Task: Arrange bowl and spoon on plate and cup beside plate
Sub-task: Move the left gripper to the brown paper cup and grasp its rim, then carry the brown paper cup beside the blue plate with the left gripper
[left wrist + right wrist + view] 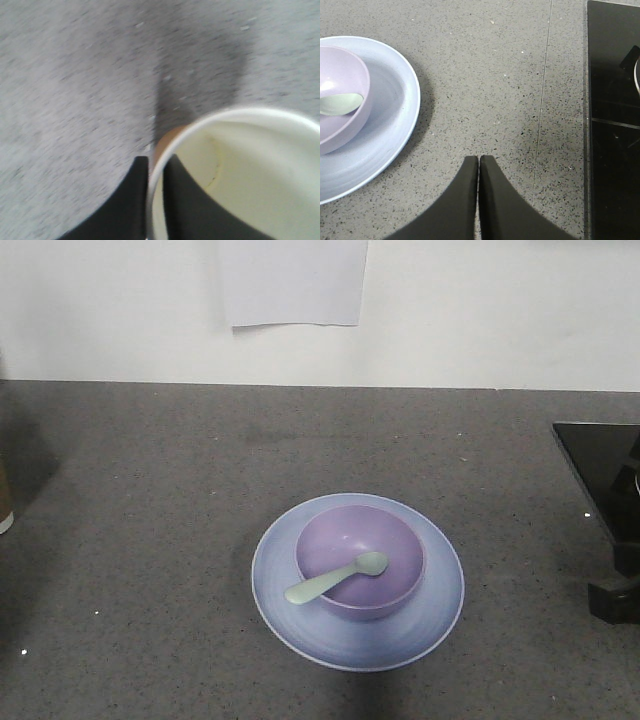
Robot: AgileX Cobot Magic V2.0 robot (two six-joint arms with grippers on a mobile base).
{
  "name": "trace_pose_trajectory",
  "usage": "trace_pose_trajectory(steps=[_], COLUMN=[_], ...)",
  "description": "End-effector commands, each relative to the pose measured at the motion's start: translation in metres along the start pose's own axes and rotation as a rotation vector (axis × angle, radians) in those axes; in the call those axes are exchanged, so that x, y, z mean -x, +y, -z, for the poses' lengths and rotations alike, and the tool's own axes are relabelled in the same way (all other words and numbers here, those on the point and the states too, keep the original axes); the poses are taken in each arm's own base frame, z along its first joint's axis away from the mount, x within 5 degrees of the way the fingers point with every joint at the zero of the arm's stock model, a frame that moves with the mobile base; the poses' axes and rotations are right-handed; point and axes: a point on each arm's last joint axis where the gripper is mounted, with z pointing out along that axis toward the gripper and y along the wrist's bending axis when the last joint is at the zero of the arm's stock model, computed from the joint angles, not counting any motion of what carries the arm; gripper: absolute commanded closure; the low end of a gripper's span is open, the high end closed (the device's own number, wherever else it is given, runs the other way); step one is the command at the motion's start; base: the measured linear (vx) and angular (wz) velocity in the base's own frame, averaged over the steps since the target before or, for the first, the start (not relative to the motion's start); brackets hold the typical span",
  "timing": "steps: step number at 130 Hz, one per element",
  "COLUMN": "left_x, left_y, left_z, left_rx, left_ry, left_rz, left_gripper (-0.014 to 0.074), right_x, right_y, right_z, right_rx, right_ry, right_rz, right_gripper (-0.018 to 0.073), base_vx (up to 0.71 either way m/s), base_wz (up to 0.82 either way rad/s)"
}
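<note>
The lavender bowl (360, 558) sits on the pale blue plate (300, 625) in the middle of the counter, with the mint-green spoon (335, 578) lying in it, handle over the near-left rim. The right wrist view shows the plate (385, 130), the bowl (340, 105) and the spoon's head (340, 103) at left. My right gripper (479, 159) is shut and empty over bare counter right of the plate. My left gripper (156, 161) is shut on the rim of the brown paper cup (240, 170), one finger inside, one outside. A sliver of the cup (4, 502) shows at the front view's left edge.
A black glossy panel (600, 465) lies at the counter's right edge, also in the right wrist view as the panel (612, 125). A dark arm part (622, 570) stands at the far right. A white sheet (292, 282) hangs on the back wall.
</note>
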Motion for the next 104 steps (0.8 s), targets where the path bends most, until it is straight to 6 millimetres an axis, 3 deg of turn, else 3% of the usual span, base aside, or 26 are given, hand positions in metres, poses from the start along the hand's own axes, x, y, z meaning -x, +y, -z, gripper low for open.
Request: trace_pose_trajectory(steps=[1,26,77,104], left_x=[0.008,0.011,-0.009,-0.020], left_y=[-0.012,-0.046,-0.185,-0.219], left_z=[0.027,0.034,0.039,0.043], left_rx=[-0.086,-0.198,-0.346,-0.387], left_ry=[-0.138,-0.177,-0.183,-0.198], left_rz=[-0.017,-0.079,-0.419,-0.495], left_gripper=[0.0606,0.0605,0.0605,0.0605], right_x=[0.012,0.012,0.012,0.012], right_y=[0.000,0.000,0.000,0.000], right_z=[0.006,0.006,0.006,0.006], right_rx=[0.000,0.000,0.000,0.000], right_ry=[-0.091,-0.091,-0.091,-0.091], right_rz=[0.008,0.008,0.008,0.008], right_gripper=[0.0568,0.0568,0.0568,0.0568], base_vx=[0.00,0.00,0.00,0.00], base_wz=[0.00,0.00,0.00,0.00])
